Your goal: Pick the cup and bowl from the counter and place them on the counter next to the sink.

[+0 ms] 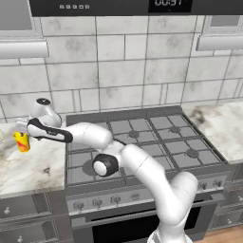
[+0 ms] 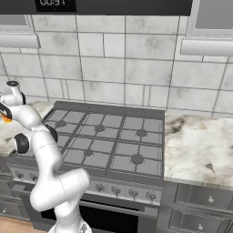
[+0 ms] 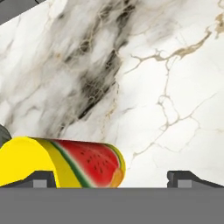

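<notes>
pincer (image 3: 112,177) of the white arm stands wide, its two small dark finger tips (image 3: 186,177) far apart at the bottom of the hand view, nothing clamped between them. small yellow cylindrical cup with a red, watermelon-like pattern on its side (image 3: 65,162) sits in that gap, pressed toward the left tip and well apart from the right one; whether the left tip actually touches it is hard to tell from this angle. beyond the cup spreads the white marble counter with grey-brown veins (image 3: 166,78).

in the left base view the gripper (image 1: 23,127) hangs at the far left, just above the same cup (image 1: 22,141), which stands upright on the counter (image 1: 28,166) left of the grey gas stove top (image 1: 142,142). the arm reaches across the stove's front-left corner to get there. in the right base view a sliver of orange-yellow of the cup (image 2: 6,117) peeks out beside the hand at the left edge. more marble counter lies right of the stove, and pale grey tiled wall (image 1: 123,71) rises behind.
</notes>
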Tool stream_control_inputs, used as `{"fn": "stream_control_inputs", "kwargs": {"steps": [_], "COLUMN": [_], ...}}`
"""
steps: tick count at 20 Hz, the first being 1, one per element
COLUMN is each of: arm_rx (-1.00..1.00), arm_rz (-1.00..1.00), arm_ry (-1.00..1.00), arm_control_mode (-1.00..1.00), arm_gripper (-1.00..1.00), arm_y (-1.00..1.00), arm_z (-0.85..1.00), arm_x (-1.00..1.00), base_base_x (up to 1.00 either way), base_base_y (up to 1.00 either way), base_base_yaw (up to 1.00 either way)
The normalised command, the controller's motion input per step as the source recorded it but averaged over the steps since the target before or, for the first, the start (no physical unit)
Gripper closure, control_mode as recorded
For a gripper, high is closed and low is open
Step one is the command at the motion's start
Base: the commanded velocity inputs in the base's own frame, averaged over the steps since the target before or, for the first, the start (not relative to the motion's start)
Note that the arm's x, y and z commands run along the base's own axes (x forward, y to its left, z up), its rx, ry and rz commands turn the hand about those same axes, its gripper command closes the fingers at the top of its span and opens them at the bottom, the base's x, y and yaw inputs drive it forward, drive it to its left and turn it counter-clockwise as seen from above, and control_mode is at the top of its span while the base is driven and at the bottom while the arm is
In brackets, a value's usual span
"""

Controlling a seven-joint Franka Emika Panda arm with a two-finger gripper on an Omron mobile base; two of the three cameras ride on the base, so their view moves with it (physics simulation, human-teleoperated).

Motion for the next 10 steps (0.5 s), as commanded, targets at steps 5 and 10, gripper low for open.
{"fn": "stream_control_inputs", "kwargs": {"steps": [5, 10], "arm_rx": [-0.01, 0.0], "arm_rz": [-0.01, 0.0], "arm_ry": [0.02, 0.0], "arm_control_mode": [-1.0, -1.0], "arm_gripper": [-1.0, 1.0], "arm_y": [0.01, 0.0], "arm_z": [-0.02, 0.0], "arm_x": [0.02, 0.0], "base_base_x": [0.0, 0.0], "base_base_y": [0.0, 0.0], "base_base_yaw": [0.0, 0.0]}}
